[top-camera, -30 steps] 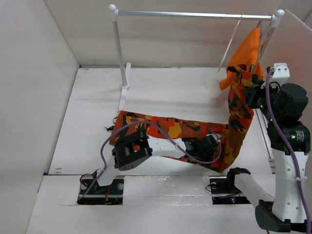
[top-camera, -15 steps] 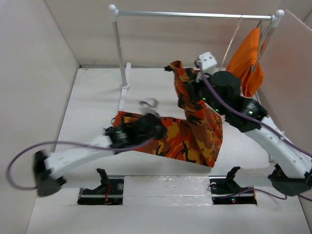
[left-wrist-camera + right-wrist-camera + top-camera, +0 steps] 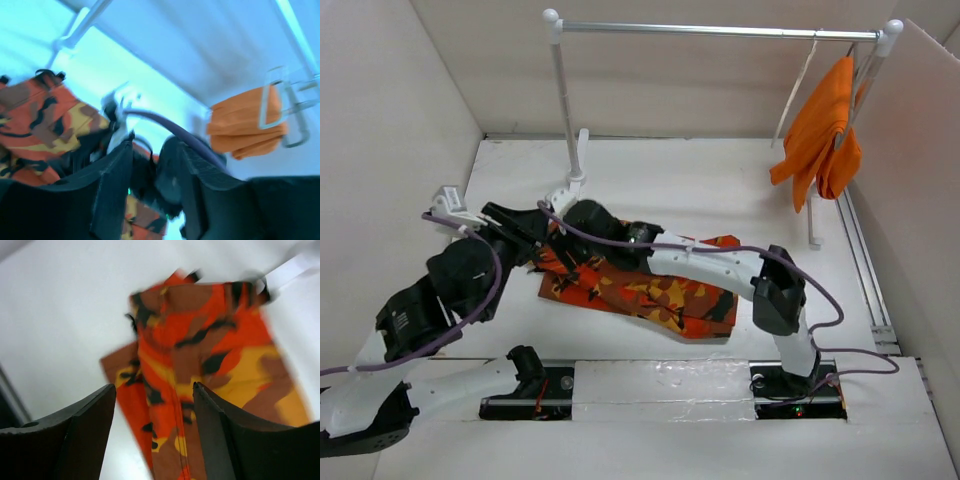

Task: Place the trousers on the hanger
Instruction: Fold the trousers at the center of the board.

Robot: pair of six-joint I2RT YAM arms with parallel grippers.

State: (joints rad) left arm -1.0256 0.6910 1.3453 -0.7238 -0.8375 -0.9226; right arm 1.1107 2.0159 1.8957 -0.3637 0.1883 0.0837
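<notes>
From above, the camouflage-print cloth trousers (image 3: 650, 295), orange, red, yellow and dark brown, are seen lying folded flat on the white table (image 3: 720, 200), at about 6 o'clock from its centre. Both arms meet over the fold's 9 o'clock end, the left gripper (image 3: 525, 232) just beside the right gripper (image 3: 563, 240). What appears to be the thin cream-white hanger (image 3: 793, 95) hangs at 2 o'clock from the long silver rail (image 3: 720, 30), beside a plain orange garment (image 3: 820, 130), well apart from the trousers.

From the left wrist, that gripper's jaws are seen standing apart with nothing held.

From the right wrist, the jaws are likewise parted and empty above the waistband end.

The cloth is judged light, limp and apt to sag or slide. It is best pinched through all layers at the waistband.
</notes>
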